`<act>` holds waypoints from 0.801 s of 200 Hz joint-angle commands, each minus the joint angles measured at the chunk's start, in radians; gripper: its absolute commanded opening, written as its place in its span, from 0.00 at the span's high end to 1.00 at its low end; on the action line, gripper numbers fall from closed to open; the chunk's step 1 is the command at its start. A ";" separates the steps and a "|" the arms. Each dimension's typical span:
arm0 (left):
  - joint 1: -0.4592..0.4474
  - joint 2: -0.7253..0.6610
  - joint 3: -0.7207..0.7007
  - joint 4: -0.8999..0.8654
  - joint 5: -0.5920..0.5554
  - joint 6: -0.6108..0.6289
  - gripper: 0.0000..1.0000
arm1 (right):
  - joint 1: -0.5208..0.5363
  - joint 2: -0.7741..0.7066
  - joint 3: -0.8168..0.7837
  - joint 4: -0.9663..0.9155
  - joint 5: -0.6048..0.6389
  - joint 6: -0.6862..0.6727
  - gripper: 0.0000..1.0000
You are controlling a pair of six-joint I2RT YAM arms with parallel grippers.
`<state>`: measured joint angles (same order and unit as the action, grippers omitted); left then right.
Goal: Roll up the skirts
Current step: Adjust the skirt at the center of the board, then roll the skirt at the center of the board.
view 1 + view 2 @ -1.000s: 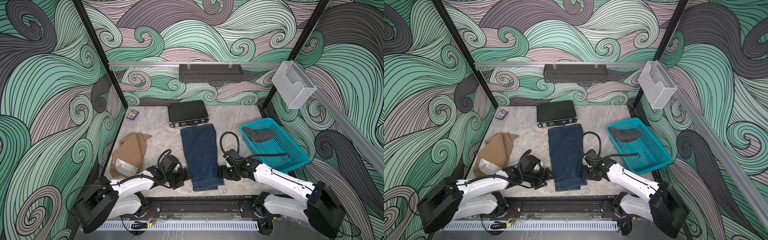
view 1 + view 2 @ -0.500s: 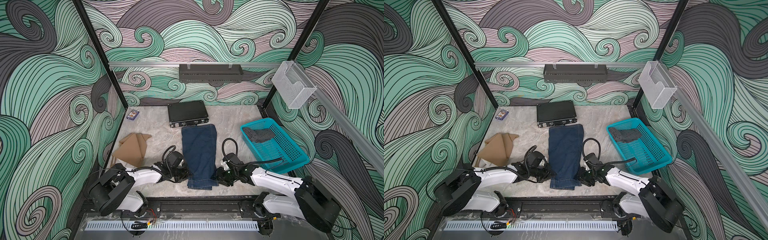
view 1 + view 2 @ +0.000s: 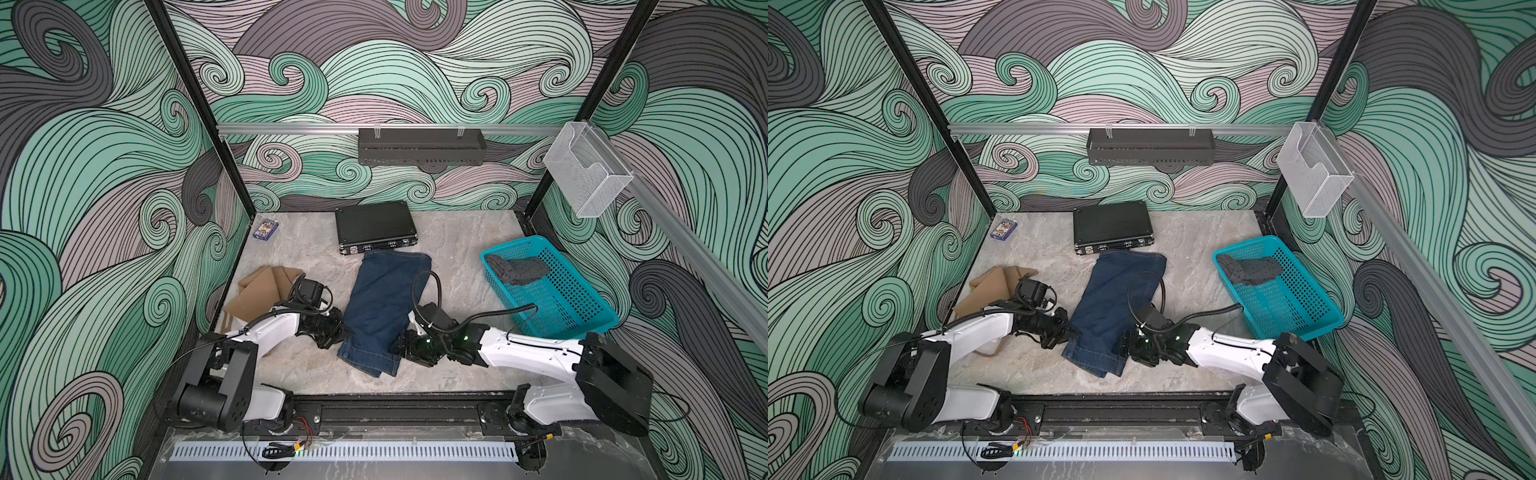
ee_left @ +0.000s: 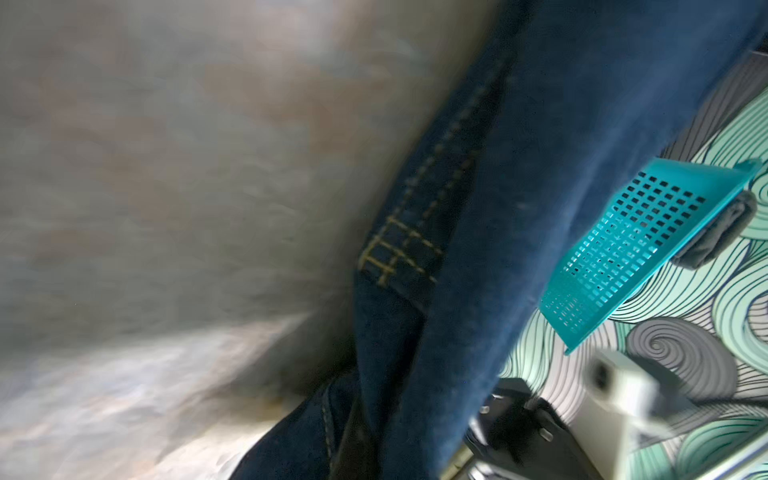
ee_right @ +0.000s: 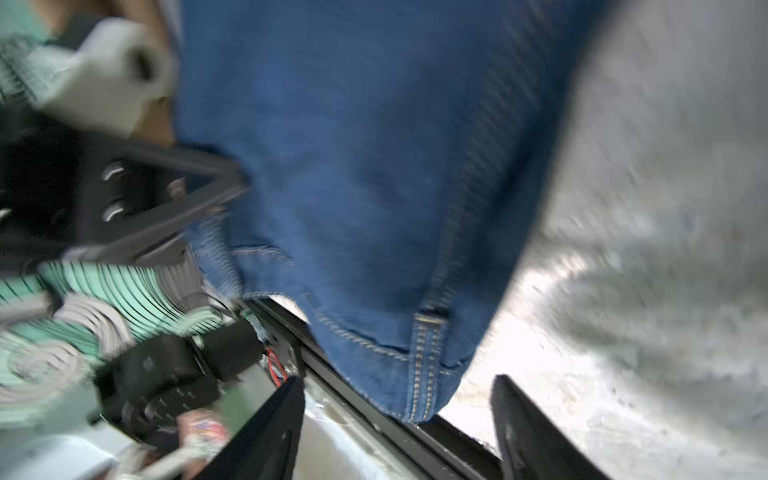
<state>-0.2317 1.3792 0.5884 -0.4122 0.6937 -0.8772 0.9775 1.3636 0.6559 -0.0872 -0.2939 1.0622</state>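
Your left gripper (image 3: pixel 341 332) pinched shut on the left edge of the dark blue denim skirt (image 3: pixel 384 299), lying mid grey marbled tabletop (image 3: pixel 457 249); your right gripper (image 5: pixel 397 380) beside its right edge, jaws parted

Denim skirt (image 3: pixel 382 299) matt woven cloth; basket (image 3: pixel 514 244) perforated glossy plastic; table (image 3: pixel 457 241) smooth marbled.
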 commanded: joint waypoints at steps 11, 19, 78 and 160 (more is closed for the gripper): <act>0.026 0.076 0.025 -0.099 0.085 0.090 0.85 | 0.053 -0.090 0.031 -0.155 0.152 -0.596 0.22; 0.034 0.087 0.041 -0.124 0.072 0.104 0.78 | 0.074 -0.081 0.052 -0.183 0.202 -0.664 0.17; 0.094 0.065 0.156 -0.257 -0.048 0.123 0.33 | 0.378 0.148 0.287 -0.318 0.612 -0.958 0.01; 0.245 -0.132 0.279 -0.445 -0.242 0.193 0.27 | 0.483 0.468 0.466 -0.397 0.775 -0.960 0.01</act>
<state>-0.0078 1.2972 0.8459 -0.7662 0.5293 -0.7139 1.4506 1.7805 1.0882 -0.4381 0.3523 0.0990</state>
